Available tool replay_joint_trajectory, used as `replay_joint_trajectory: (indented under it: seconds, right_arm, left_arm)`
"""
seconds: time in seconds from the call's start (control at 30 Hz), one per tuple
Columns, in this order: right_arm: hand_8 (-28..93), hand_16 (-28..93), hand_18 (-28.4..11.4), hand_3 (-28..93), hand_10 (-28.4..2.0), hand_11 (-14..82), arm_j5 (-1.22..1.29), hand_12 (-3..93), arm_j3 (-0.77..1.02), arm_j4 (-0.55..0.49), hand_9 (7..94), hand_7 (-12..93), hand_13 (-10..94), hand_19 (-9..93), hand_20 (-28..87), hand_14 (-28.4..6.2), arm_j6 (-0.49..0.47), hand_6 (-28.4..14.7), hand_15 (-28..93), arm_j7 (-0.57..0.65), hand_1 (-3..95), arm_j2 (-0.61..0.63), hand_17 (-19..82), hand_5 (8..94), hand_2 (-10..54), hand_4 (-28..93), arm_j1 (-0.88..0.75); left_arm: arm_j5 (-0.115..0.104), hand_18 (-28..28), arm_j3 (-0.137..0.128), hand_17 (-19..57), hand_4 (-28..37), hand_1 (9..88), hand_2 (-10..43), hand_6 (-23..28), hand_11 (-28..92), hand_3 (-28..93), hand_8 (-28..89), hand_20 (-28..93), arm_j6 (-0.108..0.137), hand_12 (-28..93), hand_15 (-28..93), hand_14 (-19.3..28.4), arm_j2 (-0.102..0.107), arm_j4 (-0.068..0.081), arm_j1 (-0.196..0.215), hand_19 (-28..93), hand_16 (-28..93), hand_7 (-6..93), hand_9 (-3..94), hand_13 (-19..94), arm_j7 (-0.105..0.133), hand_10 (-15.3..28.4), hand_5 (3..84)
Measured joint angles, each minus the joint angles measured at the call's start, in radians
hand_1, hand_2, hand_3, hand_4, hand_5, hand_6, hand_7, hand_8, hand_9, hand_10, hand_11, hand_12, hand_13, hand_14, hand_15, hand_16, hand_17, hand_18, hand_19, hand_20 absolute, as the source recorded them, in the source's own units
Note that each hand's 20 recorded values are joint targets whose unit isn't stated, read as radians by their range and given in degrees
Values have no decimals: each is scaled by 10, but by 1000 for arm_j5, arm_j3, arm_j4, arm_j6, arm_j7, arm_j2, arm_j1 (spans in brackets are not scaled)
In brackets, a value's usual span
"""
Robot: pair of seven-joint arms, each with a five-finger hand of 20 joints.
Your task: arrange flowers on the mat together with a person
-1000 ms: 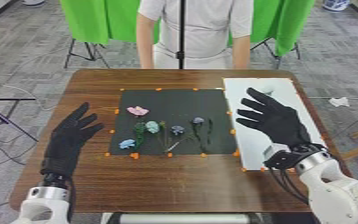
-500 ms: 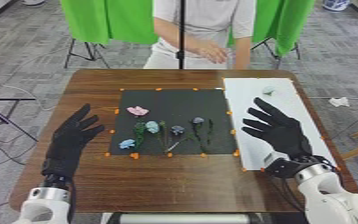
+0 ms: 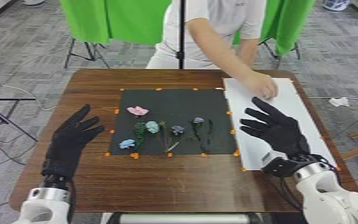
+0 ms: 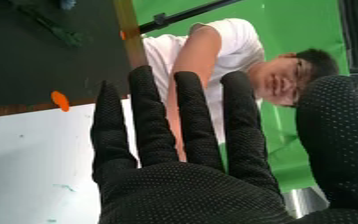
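Your left hand and right hand hung palm-open, fingers apart, flanking one black mat. Five blooms lay there; one person's hand was at one white sheet.

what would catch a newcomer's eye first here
Probably the two black-gloved robot hands, left hand and right hand, flanking the dark mat. Next, the pink flower on the mat's left, and a person's hand over the white board.

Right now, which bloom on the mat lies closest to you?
The light blue bloom, at the near left corner of the mat; the others lie farther off.
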Motion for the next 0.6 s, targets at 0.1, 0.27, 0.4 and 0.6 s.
replay_joint_trajectory:
  seconds: [0.1,0.27,0.4,0.6]
  right_arm:
    - [-118,200,-217,793,-104,57,-2,142,-7,4,418,132,344,462,161,-160,0,49,177,-4,200,-1,53,397,68,-283,10]
    - [-118,201,-217,794,-103,56,-3,143,-9,4,418,134,344,462,162,-161,0,50,177,-8,200,-11,52,397,66,-283,19]
    - [-118,202,-217,795,-103,57,-4,143,-14,4,419,133,345,462,162,-161,0,50,179,-12,200,-16,52,397,66,-283,22]
    - [-119,201,-217,796,-103,57,-4,142,-16,5,419,134,345,461,163,-160,0,51,180,-15,201,-20,52,399,65,-283,25]
  left_arm:
    - [-1,258,0,-86,-279,236,30,35,216,798,-90,172,0,95,444,251,0,1,0,477,-57,108,356,268,3,165,356]
    - [-3,258,1,-86,-279,236,30,35,216,798,-90,171,1,95,445,251,2,1,0,478,-58,108,355,268,11,165,355]
    - [-4,258,2,-87,-279,237,31,35,218,797,-90,172,1,96,447,250,5,1,2,479,-57,108,355,268,19,165,355]
    - [-6,258,3,-86,-278,236,31,35,219,797,-90,174,2,96,448,251,8,1,3,481,-58,108,356,268,24,165,354]
